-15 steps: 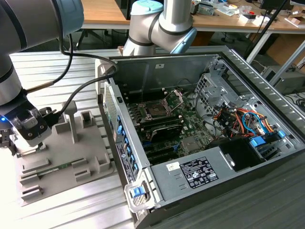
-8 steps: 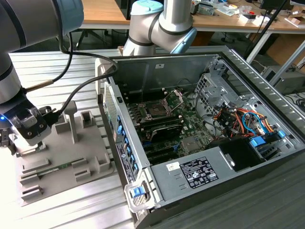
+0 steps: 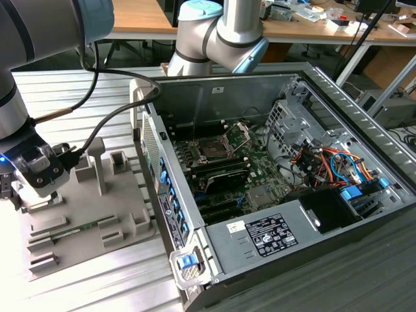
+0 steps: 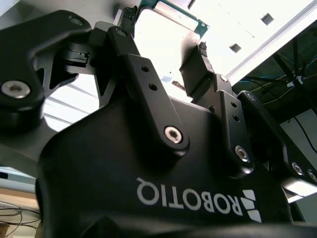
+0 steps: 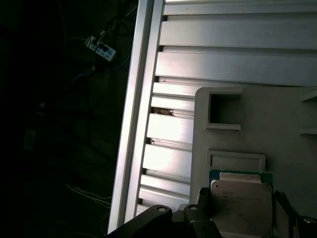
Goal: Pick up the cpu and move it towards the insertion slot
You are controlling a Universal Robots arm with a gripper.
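First wrist view: cpu (image 5: 241, 203) cut off by the picture edge on one side; two rims covered by the hand (image 5: 242, 198). Second wrist view: hand hides only edges of the cpu; its face is washed out white. Exterior view: slot (image 3: 213, 151) contacts too small to tell.

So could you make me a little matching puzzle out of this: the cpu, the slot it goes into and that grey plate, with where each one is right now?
Things:
1. cpu
2. insertion slot
3. grey fixture plate

Places:
A. lying on the slatted metal table, beside the computer case
B. clamped in the gripper, at the exterior view's far left
C. on the motherboard inside the open case, with its retaining bracket raised

Pairs: 1-B, 2-C, 3-A.
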